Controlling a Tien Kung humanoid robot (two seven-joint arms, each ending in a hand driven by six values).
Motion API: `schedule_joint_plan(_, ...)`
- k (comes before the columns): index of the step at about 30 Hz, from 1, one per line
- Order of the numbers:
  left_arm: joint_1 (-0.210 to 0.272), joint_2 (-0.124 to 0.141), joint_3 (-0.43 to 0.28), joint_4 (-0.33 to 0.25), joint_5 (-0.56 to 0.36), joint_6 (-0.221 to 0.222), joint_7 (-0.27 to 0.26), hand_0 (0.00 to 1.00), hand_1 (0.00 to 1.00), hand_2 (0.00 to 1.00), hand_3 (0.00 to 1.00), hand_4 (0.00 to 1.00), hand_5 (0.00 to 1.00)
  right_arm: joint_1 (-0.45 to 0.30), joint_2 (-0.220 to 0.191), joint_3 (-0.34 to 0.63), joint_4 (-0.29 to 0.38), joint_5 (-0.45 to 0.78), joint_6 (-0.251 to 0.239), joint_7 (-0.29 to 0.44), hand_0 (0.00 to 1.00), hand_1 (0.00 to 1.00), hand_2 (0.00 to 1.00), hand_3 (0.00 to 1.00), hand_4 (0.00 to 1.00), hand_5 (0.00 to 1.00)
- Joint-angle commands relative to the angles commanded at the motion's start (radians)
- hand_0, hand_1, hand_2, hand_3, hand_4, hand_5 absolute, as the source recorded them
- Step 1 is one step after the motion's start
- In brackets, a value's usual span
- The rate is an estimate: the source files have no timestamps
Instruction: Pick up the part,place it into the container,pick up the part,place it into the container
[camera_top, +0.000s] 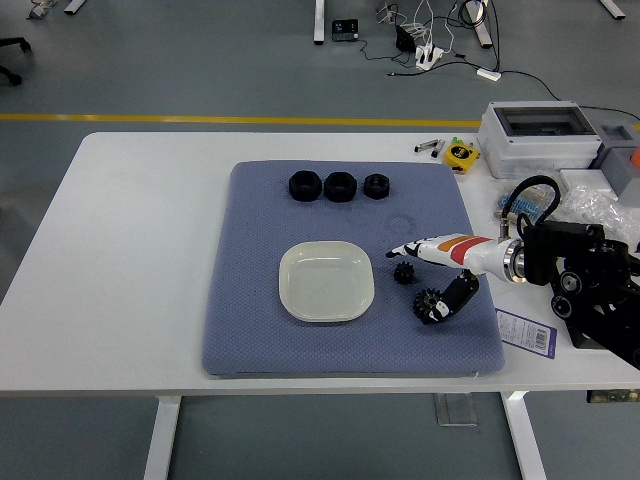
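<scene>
Two fingers (410, 250) spread over gear (404, 272), right hand (440, 275).

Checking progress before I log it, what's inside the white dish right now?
Nothing shows inside the white dish; its whole bowl is in view. Two small black gears lie on the blue mat by the right hand.

We're looking at what appears to be a lab or industrial test hall: bare grey floor with a yellow line (250, 119), a power strip and loose cables (430, 45), a white table (130, 250) carrying a grey electrical enclosure (540, 135) and a yellow tape measure (461, 154).
</scene>
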Motion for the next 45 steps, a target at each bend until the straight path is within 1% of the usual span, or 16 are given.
schedule_joint_plan(8,0.003,-0.002,-0.005,0.000,0.014,0.000,0.002,0.720,0.641,0.617,0.553,0.587,0.551,-0.001,0.000,-0.003,0.014,-0.023,0.004,-0.002,0.998,0.956,0.998,0.998,0.998,0.176)
schedule_joint_plan(9,0.003,-0.001,-0.003,0.000,0.014,0.000,0.002,0.720,0.641,0.617,0.553,0.587,0.551,-0.004,-0.006,0.001,0.023,-0.028,0.003,-0.004,0.998,0.956,0.998,0.998,0.998,0.176)
schedule_joint_plan(10,0.004,-0.001,-0.003,0.000,0.012,0.000,0.002,0.720,0.643,0.617,0.553,0.587,0.552,-0.007,-0.013,0.005,0.031,-0.032,0.002,-0.006,0.981,0.908,0.955,0.998,0.998,0.147)
schedule_joint_plan(12,0.006,-0.002,-0.007,0.000,0.006,0.001,0.000,0.720,0.643,0.617,0.553,0.587,0.552,-0.015,-0.035,0.016,0.057,-0.041,-0.002,-0.011,0.981,0.908,0.955,0.998,0.998,0.147)
schedule_joint_plan(15,0.006,-0.001,-0.011,0.000,0.007,0.000,-0.001,0.720,0.643,0.617,0.553,0.587,0.552,-0.023,-0.059,0.027,0.076,-0.051,-0.004,-0.015,0.981,0.908,0.955,0.998,0.998,0.147)
schedule_joint_plan(16,0.006,-0.001,-0.012,0.000,0.009,0.000,-0.001,0.720,0.641,0.617,0.553,0.589,0.554,-0.025,-0.068,0.029,0.083,-0.054,-0.006,-0.017,0.945,0.877,0.920,0.998,0.998,0.135)
schedule_joint_plan(17,0.006,-0.001,-0.012,0.000,0.010,-0.001,-0.001,0.720,0.641,0.617,0.553,0.589,0.554,-0.027,-0.074,0.031,0.089,-0.055,-0.007,-0.019,0.945,0.877,0.920,0.998,0.998,0.135)
schedule_joint_plan(21,0.007,-0.001,-0.014,0.000,0.014,-0.001,0.001,0.720,0.641,0.617,0.553,0.589,0.554,-0.037,-0.092,0.036,0.109,-0.053,-0.014,-0.017,0.945,0.877,0.920,0.998,0.998,0.135)
schedule_joint_plan(22,0.007,-0.001,-0.014,0.000,0.017,-0.001,0.001,0.720,0.642,0.617,0.553,0.589,0.553,-0.040,-0.096,0.033,0.115,-0.051,-0.016,-0.016,0.904,0.825,0.866,0.998,0.998,0.138)
schedule_joint_plan(26,0.007,-0.001,-0.015,0.000,0.020,-0.002,0.002,0.720,0.642,0.617,0.553,0.589,0.553,-0.048,-0.110,0.015,0.135,-0.049,-0.023,-0.017,0.904,0.825,0.866,0.998,0.998,0.138)
schedule_joint_plan(30,0.007,-0.001,-0.014,0.000,0.018,-0.001,0.001,0.720,0.641,0.617,0.552,0.589,0.554,-0.054,-0.124,-0.005,0.153,-0.066,-0.041,-0.013,0.889,0.822,0.861,0.998,0.998,0.133)
schedule_joint_plan(33,0.006,-0.002,-0.014,0.000,0.017,-0.001,0.001,0.720,0.641,0.617,0.552,0.589,0.554,-0.058,-0.130,-0.009,0.156,-0.081,-0.051,-0.012,0.889,0.822,0.861,0.998,0.998,0.133)
schedule_joint_plan(34,0.006,-0.002,-0.012,0.000,0.015,-0.001,0.000,0.719,0.641,0.616,0.553,0.589,0.553,-0.058,-0.132,-0.011,0.157,-0.083,-0.054,-0.011,0.863,0.798,0.835,0.950,0.998,0.126)
schedule_joint_plan(39,0.006,-0.001,-0.010,0.000,0.015,-0.002,0.001,0.719,0.641,0.616,0.553,0.589,0.553,-0.058,-0.137,-0.026,0.159,-0.091,-0.074,0.004,0.863,0.798,0.835,0.950,0.998,0.126)
schedule_joint_plan(40,0.006,-0.001,-0.010,0.000,0.015,-0.002,0.001,0.719,0.642,0.617,0.553,0.589,0.552,-0.058,-0.137,-0.026,0.158,-0.094,-0.076,0.006,0.829,0.785,0.834,0.883,0.998,0.101)
schedule_joint_plan(45,0.006,-0.001,-0.011,0.000,0.019,-0.002,0.003,0.719,0.642,0.617,0.553,0.589,0.552,-0.060,-0.133,-0.028,0.147,-0.091,-0.082,0.011,0.829,0.785,0.834,0.883,0.998,0.101)
